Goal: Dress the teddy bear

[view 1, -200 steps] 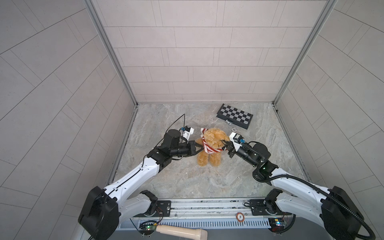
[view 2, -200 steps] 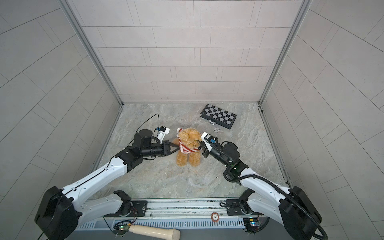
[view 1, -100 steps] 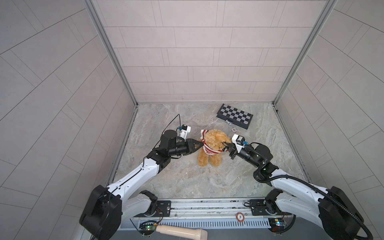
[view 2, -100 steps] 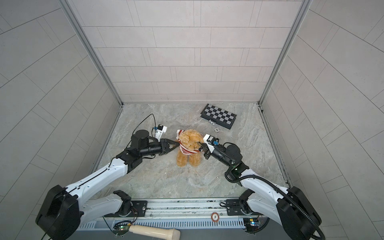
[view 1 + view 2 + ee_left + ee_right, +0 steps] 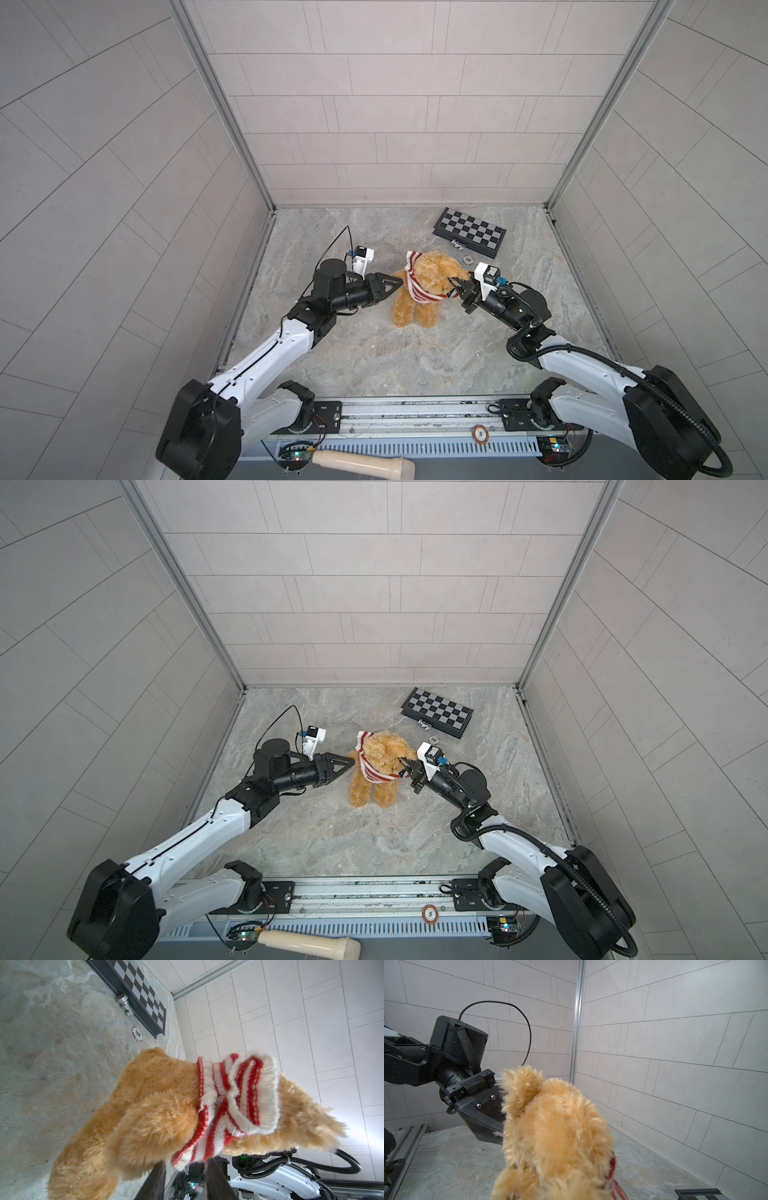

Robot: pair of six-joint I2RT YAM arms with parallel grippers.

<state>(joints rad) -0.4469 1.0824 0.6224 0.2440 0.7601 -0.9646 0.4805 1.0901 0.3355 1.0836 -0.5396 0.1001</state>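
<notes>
Three tiled walls (image 5: pixel 382 104), marbled tabletop (image 5: pixel 374 353), teddy bear (image 5: pixel 434 272), sweater (image 5: pixel 417 289)

The marbled table (image 5: pixel 374 361) is carrying the teddy bear (image 5: pixel 432 274) at its middle, with a chessboard (image 5: pixel 469 230), a silver chess piece (image 5: pixel 457 245) and a poker chip (image 5: pixel 468 259) lying behind.

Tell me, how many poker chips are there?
2. One chip lies on the table between the teddy bear and the chessboard; the other sits on the front metal rail. More could hide behind the bear.
</notes>
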